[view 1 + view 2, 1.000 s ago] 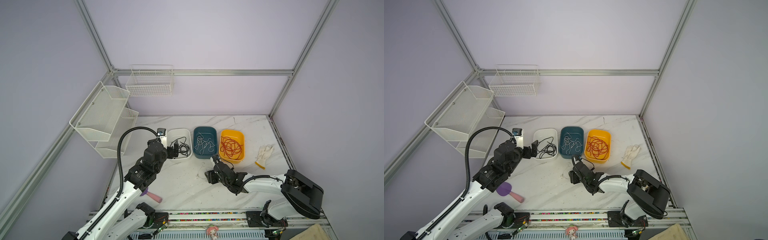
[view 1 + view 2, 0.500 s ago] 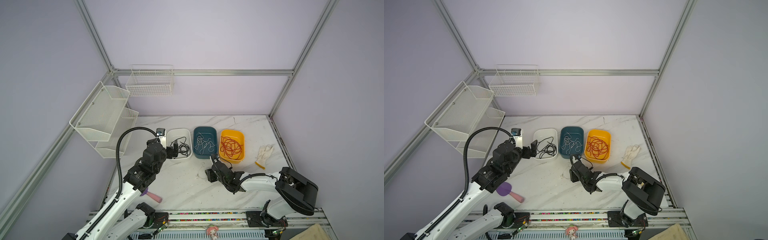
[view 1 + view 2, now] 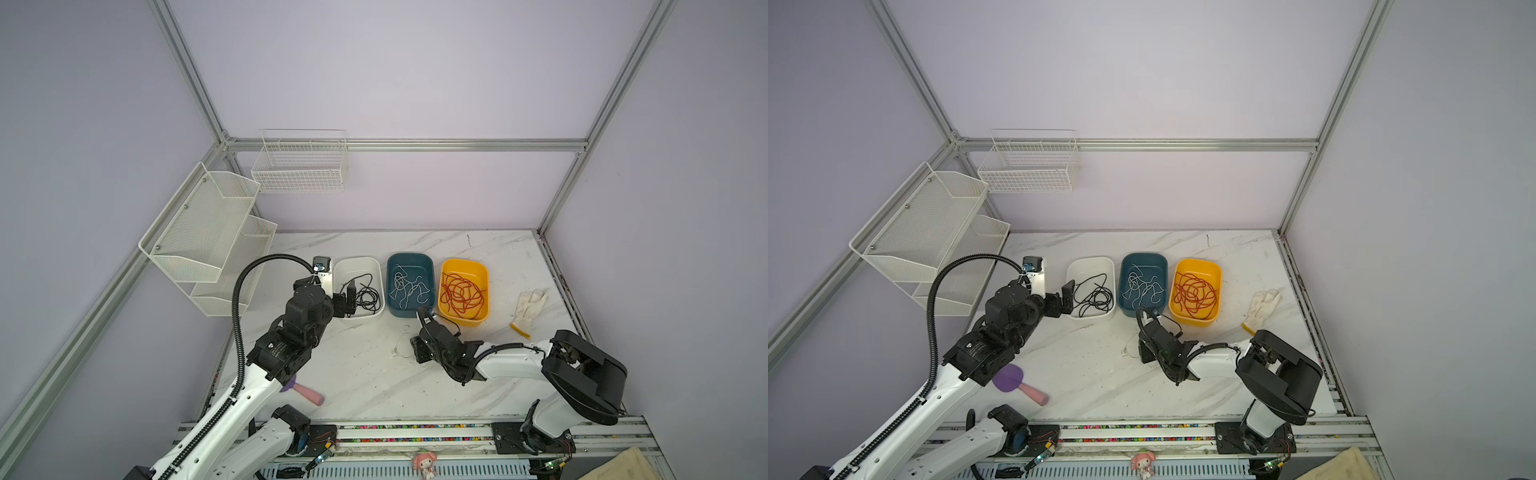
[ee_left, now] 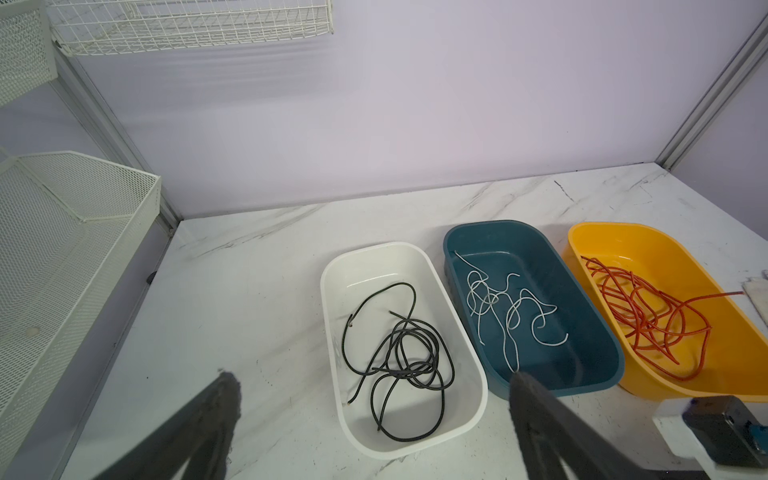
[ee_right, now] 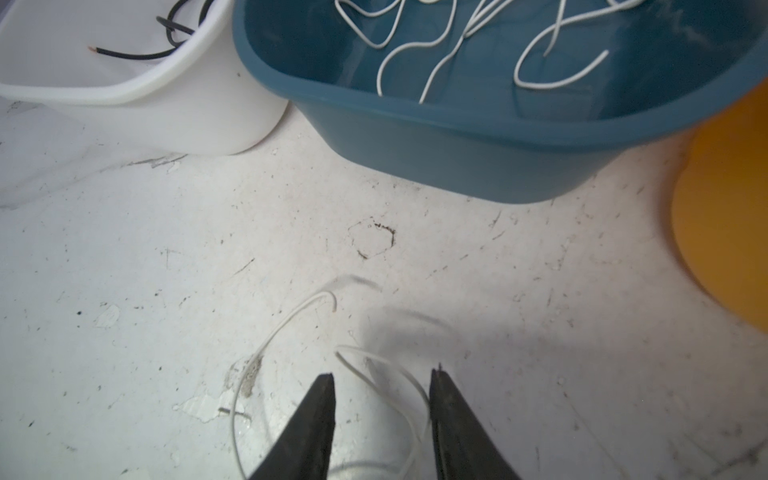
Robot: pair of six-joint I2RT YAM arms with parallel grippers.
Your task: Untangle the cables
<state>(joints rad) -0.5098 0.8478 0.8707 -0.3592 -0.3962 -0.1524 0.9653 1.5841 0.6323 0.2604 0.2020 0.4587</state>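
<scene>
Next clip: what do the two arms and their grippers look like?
Both arms have white links and bulky black joint housings. The left arm carries a thick black corrugated hose looping above it; the right arm has a thin black cable along its forearm. The left gripper and right gripper each have two dark, flat, tapering fingers. No markings are legible.

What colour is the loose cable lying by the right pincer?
White cable; it shows clearest in the right wrist view.

2 top views overlook the table [image 3: 374,374]; wrist views close-up.
</scene>
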